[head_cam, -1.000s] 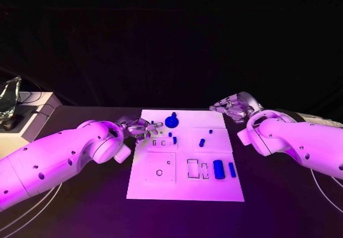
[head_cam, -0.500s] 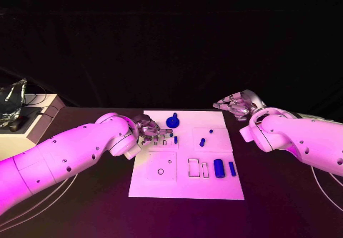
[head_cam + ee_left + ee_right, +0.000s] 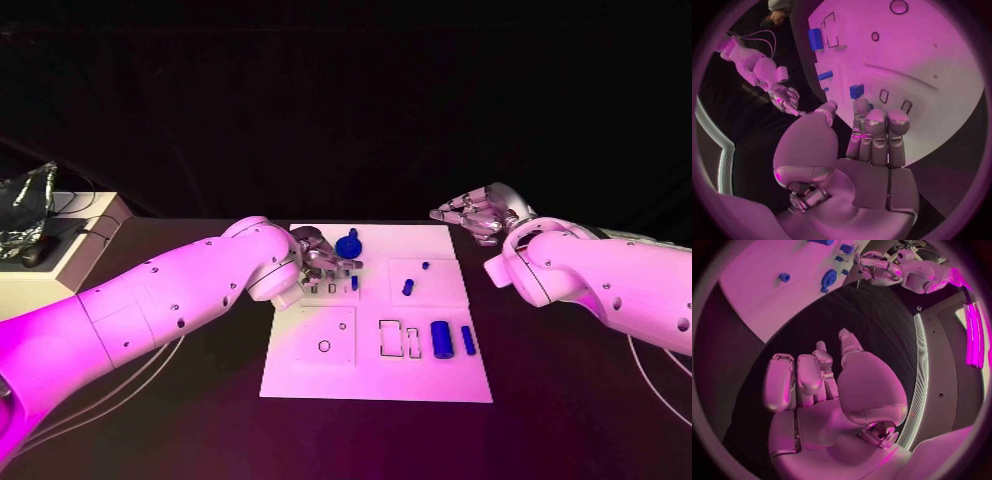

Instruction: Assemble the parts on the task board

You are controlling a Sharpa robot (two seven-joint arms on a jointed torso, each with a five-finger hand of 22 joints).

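1. The left hand (image 3: 326,264) hovered over the far-left part of the task board (image 3: 378,385), close to the round blue part (image 3: 348,243) that stood near the board's far edge. In the left wrist view its fingers (image 3: 877,131) lay side by side, curled a little, with the thumb apart from them; nothing was held between them.

2. The right hand (image 3: 477,215) hung above the black table (image 3: 577,400) just off the board's far-right corner. Its fingers (image 3: 798,377) were loosely curled and close together, and it was empty.

3. The other parts lay loose on the board: a small blue peg (image 3: 353,283) beside the left hand, a short blue piece (image 3: 408,288) in the middle, and a thick blue cylinder (image 3: 443,341) with a slimmer blue bar (image 3: 469,341) nearer the robot, beside the outlined rectangular slots (image 3: 389,339).

4. Judging from this, no part had yet been picked up, so the assembly seemed barely begun.

5. The main risk appeared to be the left hand's crowding: its fingers were so near the peg and the round part that a careless descent could knock one over or push it out of reach.

6. A closing grasp with the fingers bunched might also pinch the small peg off-centre, tilting it so that it would jam at its slot.
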